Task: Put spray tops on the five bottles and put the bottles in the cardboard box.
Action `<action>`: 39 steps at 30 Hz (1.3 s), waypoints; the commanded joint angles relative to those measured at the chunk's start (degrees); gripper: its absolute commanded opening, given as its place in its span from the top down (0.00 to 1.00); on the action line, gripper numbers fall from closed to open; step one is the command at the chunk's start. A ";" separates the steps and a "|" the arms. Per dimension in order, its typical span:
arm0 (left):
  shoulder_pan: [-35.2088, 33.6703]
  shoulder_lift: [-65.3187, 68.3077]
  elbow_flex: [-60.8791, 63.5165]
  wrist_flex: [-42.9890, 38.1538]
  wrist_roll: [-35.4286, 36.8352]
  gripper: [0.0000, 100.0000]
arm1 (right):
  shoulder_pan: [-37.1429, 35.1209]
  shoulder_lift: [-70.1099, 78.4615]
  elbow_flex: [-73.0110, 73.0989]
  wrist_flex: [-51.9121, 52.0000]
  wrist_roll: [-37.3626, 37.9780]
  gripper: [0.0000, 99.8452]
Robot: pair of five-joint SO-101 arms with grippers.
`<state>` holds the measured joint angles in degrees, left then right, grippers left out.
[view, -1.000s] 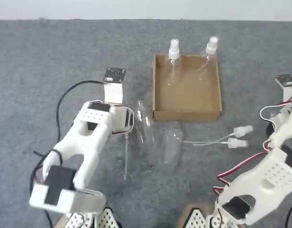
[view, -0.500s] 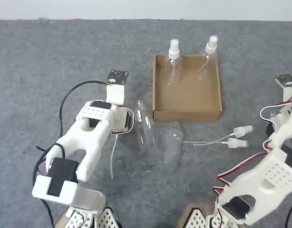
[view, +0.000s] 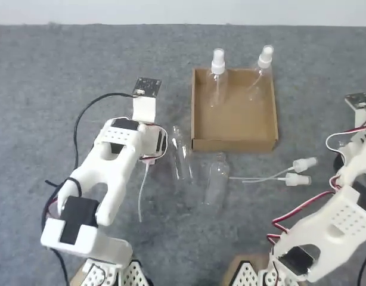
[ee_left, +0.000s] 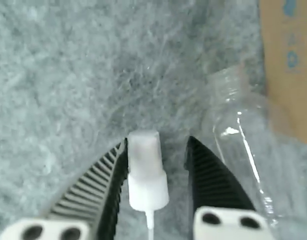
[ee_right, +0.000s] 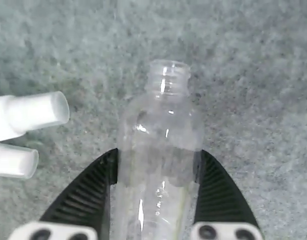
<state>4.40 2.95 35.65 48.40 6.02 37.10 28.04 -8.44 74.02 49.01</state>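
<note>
Left gripper (ee_left: pixel 157 146): fingers closing around a white spray top (ee_left: pixel 145 167). The top lies against one finger, and a wide gap shows on the side of the other. Its thin tube (view: pixel 141 199) hangs down to the grey carpet (view: pixel 52 71) just left of centre in the high view, below the left arm (view: pixel 108 179).

Just beside this gripper is an uncapped clear bottle (ee_left: pixel 243 150), lying on the carpet a little left of frame centre in the high view (view: pixel 180 156). Its far end is near the front left corner of the cardboard box (view: pixel 233 143).

Right gripper (ee_right: pixel 157 152): clamped on a second clear bottle (ee_right: pixel 161 135), with both fingers touching its sides. The neck is open, has no top and points away from the wrist.

Two loose spray tops (ee_right: pixel 31 117) lie close beside that bottle, side by side, and are not touching it. In the high view they sit right of centre (view: pixel 304 162), with their tubes running left across the carpet. The right arm (view: pixel 332 226) fills the lower right corner.

A third uncapped bottle (view: pixel 216 179) lies at frame centre, just below the box's front wall. The tube ends of the loose tops are near it.

The box sits in the upper centre of the frame, open side up. Two capped bottles (view: pixel 217 74) rest at its far wall, apart from each other, with their white tops reaching past the rim.
</note>
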 commanded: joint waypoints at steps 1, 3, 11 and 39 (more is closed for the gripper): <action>-0.09 2.02 -3.74 1.23 -1.58 0.84 | -0.57 0.40 -2.29 -0.66 -0.26 0.89; -0.18 4.66 -4.88 2.11 -1.58 0.84 | -0.57 0.40 -2.29 -0.57 -0.26 0.89; 0.00 2.55 -7.96 6.07 -1.85 0.99 | -0.22 0.31 -2.29 -0.66 -0.26 0.89; -0.09 -49.32 20.97 3.69 -1.76 0.99 | -6.02 -3.47 -15.82 7.96 -6.95 0.72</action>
<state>4.48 -43.74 56.13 54.29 4.53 31.82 29.27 -15.91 79.21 45.41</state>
